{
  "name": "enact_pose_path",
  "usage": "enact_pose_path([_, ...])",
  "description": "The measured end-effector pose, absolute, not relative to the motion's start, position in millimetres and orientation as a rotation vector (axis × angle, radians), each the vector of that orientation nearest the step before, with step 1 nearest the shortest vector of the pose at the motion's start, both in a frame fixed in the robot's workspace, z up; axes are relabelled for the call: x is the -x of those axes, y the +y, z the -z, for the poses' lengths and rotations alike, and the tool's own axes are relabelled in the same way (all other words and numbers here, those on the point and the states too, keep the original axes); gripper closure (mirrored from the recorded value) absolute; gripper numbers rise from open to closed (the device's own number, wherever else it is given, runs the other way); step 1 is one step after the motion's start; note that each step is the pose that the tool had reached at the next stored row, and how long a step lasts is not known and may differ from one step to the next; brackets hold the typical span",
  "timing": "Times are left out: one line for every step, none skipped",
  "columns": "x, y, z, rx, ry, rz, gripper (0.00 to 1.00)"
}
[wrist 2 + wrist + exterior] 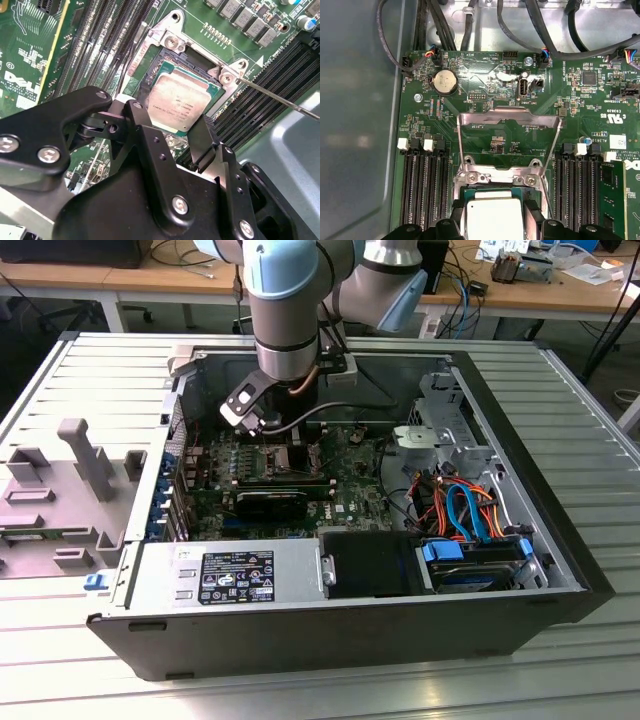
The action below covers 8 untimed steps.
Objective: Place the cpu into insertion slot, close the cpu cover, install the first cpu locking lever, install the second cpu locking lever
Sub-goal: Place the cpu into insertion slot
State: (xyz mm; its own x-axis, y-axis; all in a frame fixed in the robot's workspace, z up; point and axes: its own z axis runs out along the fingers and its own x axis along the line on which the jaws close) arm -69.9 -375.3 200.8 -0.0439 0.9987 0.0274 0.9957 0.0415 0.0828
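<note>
Placement is the step in hand, and none of the four steps is plainly finished. In the first wrist view the end effector (pixel 494 222) has its two black fingers (pixel 458 222) partly closed against opposite edges of the chip (pixel 179 100), so I judge that it grips the chip and has not let it go. In the second wrist view the chip's dull silver top faces up, directly over the socket (pixel 175 62), inside the silver rim. It looks slightly tilted against the rim, and whether it is fully seated on the contacts or held just above them I cannot tell.

The cover (pixel 507 117) stands swung back on its hinge, away from the socket, with green circuit board (pixel 470 100) visible through its window, so closing it is not yet done. One lever (pixel 280 98), a thin bright rod, runs off from a corner of the socket across the memory slots (pixel 280 75), unlatched. I cannot pick out the second lever with any certainty.

From the exterior view, the arm reaches down into the open computer case (pixel 300 640), which lies on its side on the slatted tabletop (pixel 300 695).

By my reckoning, the first step is close to done. The cover and both levers remain.
</note>
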Motion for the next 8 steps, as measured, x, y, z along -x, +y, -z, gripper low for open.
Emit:
enact_pose_path([69.9,-375.4,-200.8,-2.146,2.24,-0.122,0.43])
enact_pose_path([69.9,-375.4,-200.8,-2.146,2.239,-0.122,0.43])
enact_pose_path([69.9,-375.4,-200.8,-2.146,2.239,-0.122,0.43])
enact_pose_path([70.0,-375.4,-200.9,-2.146,2.24,-0.122,0.43])
enact_pose_path([70.0,-375.5,-201.0,-2.146,2.239,-0.122,0.44])
enact_pose_path([70.0,-375.5,-200.9,-2.146,2.239,-0.122,0.47])
enact_pose_path([70.0,-375.5,-200.9,-2.146,2.24,-0.122,0.47])
enact_pose_path([70.0,-375.5,-200.9,-2.146,2.239,-0.122,0.47])
